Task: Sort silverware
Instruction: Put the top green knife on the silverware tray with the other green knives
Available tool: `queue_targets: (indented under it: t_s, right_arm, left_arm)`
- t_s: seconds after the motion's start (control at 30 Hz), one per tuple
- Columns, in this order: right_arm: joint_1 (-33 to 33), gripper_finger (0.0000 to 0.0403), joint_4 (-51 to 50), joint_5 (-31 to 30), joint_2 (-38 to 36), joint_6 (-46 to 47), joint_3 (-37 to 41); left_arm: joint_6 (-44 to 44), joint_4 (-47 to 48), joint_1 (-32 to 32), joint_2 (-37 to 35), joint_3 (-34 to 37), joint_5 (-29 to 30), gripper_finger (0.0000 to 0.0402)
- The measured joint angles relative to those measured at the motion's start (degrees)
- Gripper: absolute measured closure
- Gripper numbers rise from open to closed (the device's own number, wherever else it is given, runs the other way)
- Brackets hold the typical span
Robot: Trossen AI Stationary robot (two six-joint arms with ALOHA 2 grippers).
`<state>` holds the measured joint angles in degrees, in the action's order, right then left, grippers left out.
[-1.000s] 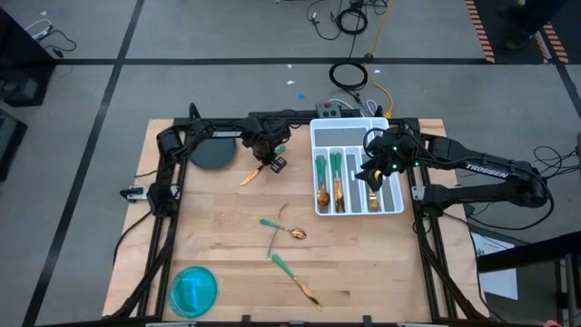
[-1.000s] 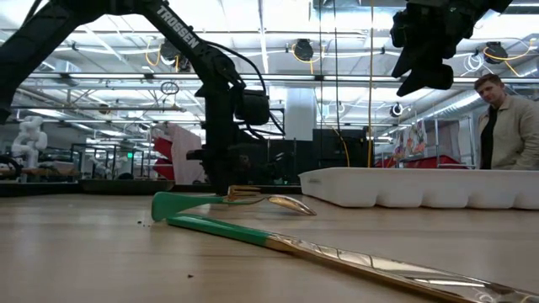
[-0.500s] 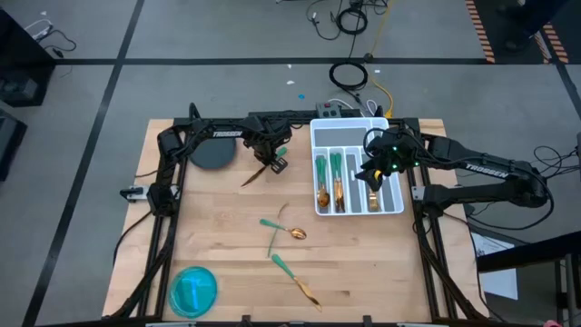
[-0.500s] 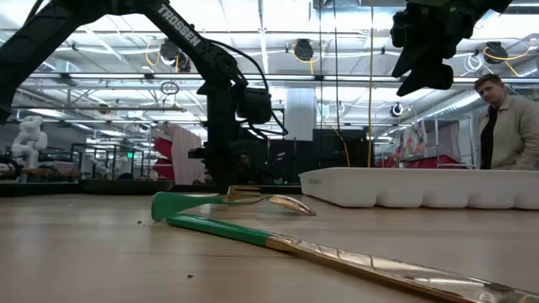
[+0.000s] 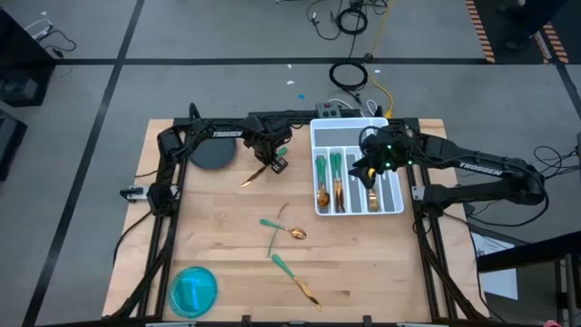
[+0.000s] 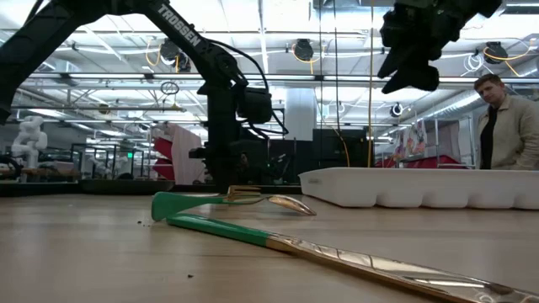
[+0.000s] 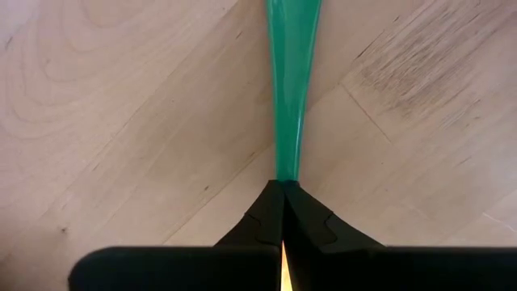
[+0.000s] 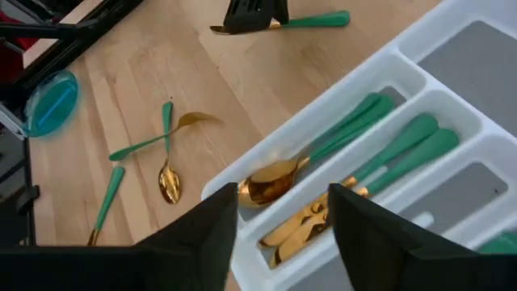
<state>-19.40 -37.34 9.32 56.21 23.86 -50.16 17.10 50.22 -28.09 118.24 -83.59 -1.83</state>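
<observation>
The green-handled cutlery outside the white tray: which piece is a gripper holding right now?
The one near the table's far edge, clamped in the left gripper: a green-handled piece, type unclear. The spoon, fork and third piece lie loose mid-table.

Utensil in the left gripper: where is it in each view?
High: the held utensil slants out of the left gripper, left of the white tray.
Low: cannot make it out; the tray is at right.
Left wrist: its teal handle runs out from the shut fingers.
Right wrist: on the far side of the tray, in the far gripper.
Shared landmark: the white tray.
</observation>
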Motion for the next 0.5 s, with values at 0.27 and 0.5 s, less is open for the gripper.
queue_targets:
  t_s: [0.27,0.5]
  right_arm:
    - [0.0,0.0323,3.06,-0.28,4.11,-3.11,0.01]
    - [0.0,0.0397,5.2,-1.61,6.82,-5.48,0.01]
  left_arm:
    - [-1.38,0.16,1.11,-0.02,-0.04,-0.82,0.0401]
    - [-1.11,0.32,1.13,-2.28,-0.04,-1.16,0.0401]
